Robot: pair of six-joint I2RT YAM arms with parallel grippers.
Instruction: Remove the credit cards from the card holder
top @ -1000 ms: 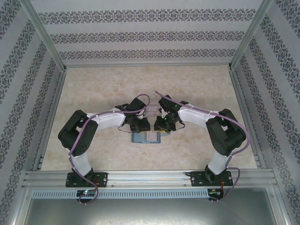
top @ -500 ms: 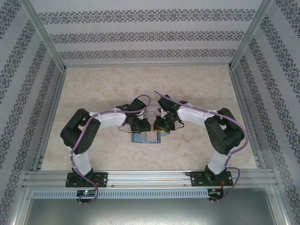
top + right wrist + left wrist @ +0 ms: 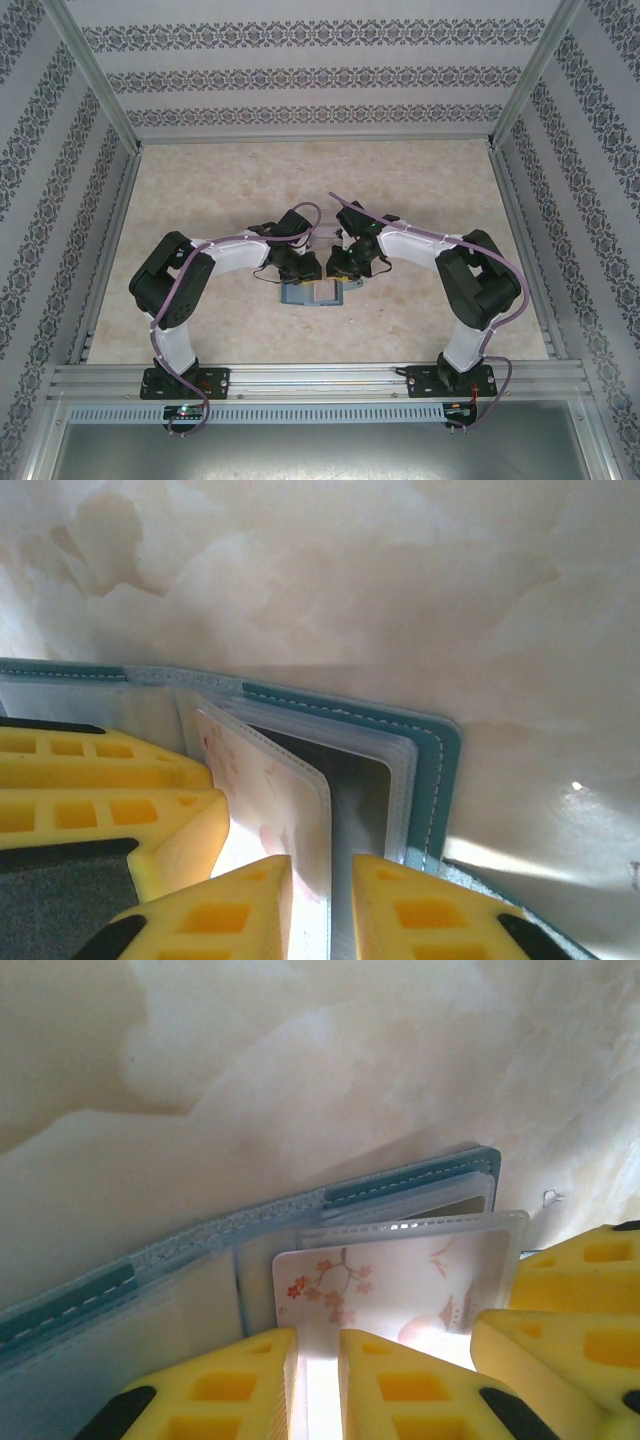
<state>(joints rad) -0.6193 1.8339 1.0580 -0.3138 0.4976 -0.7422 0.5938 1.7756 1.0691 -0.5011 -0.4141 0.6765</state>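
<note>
Since a second ago my right gripper has edged left, closer to my left gripper, both low over the card holder, which lies open on the table. My left jaws stand narrowly open at the pale card with pink blossoms that sticks out of its clear pocket. My right jaws are narrow too, part open around a clear leaf of the card holder, with a dark card behind it.

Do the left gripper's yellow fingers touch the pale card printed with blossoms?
Cannot tell. In the left wrist view the left gripper overlaps the pale blossom-printed card, but pressing or hovering is unclear.
</note>
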